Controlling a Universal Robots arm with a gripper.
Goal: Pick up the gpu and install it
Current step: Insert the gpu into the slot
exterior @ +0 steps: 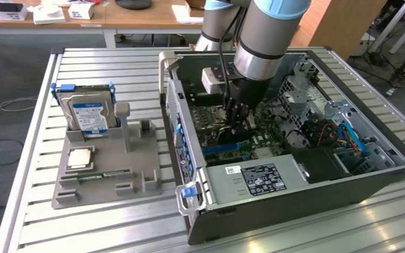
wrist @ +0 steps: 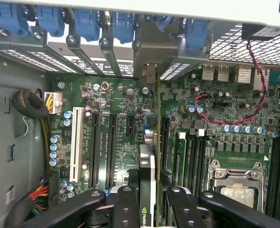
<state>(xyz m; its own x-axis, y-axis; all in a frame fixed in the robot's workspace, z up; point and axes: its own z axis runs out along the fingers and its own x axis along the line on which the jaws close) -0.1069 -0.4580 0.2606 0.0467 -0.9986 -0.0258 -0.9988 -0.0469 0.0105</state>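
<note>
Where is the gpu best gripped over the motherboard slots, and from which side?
Grip its upper long edge, coming from straight above. The gpu stands on edge over the motherboard and is thin, so the jaws close on its two flat faces, as the gripper does now.

Arm (exterior: pixel 266 37) drops in from the far side, wrist near vertical, gripper (wrist: pixel 149 194) pointing straight down, jaws clamped on the gpu (wrist: pixel 147 159).

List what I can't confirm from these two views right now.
- Whether the gpu is seated: wrist view sees it edge-on, so the card covers its own slot.
- The gpu's connector edge, exterior view: hidden behind the pincer and the arm.
- Hard drive label text, exterior view: too small to read.
</note>
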